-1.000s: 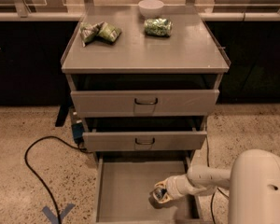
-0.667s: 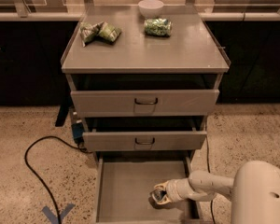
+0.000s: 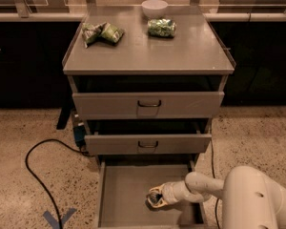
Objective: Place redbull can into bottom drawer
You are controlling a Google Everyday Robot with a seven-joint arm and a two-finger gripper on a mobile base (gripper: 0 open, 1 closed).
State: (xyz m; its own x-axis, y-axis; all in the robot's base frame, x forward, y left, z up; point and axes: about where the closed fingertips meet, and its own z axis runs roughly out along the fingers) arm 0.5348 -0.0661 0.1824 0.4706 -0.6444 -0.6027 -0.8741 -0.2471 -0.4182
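Note:
The bottom drawer (image 3: 121, 194) is pulled open at the foot of the grey cabinet, and its flat grey floor shows. My gripper (image 3: 155, 197) reaches in from the right, low over the drawer's middle-right floor. It is shut on the redbull can (image 3: 156, 201), whose shiny round end faces the camera. The can's body is mostly hidden by the fingers. I cannot tell whether the can touches the drawer floor.
Two grey drawers with dark handles (image 3: 148, 103) (image 3: 148, 144) stand slightly open above. On the cabinet top lie two green snack bags (image 3: 102, 33) (image 3: 161, 27) and a white bowl (image 3: 154, 6). A black cable (image 3: 32, 168) and a blue tape mark (image 3: 60, 218) are on the floor at left.
My gripper and the can have shifted slightly left, further over the bottom drawer's floor. The arm has stretched out more. Nothing else has moved.

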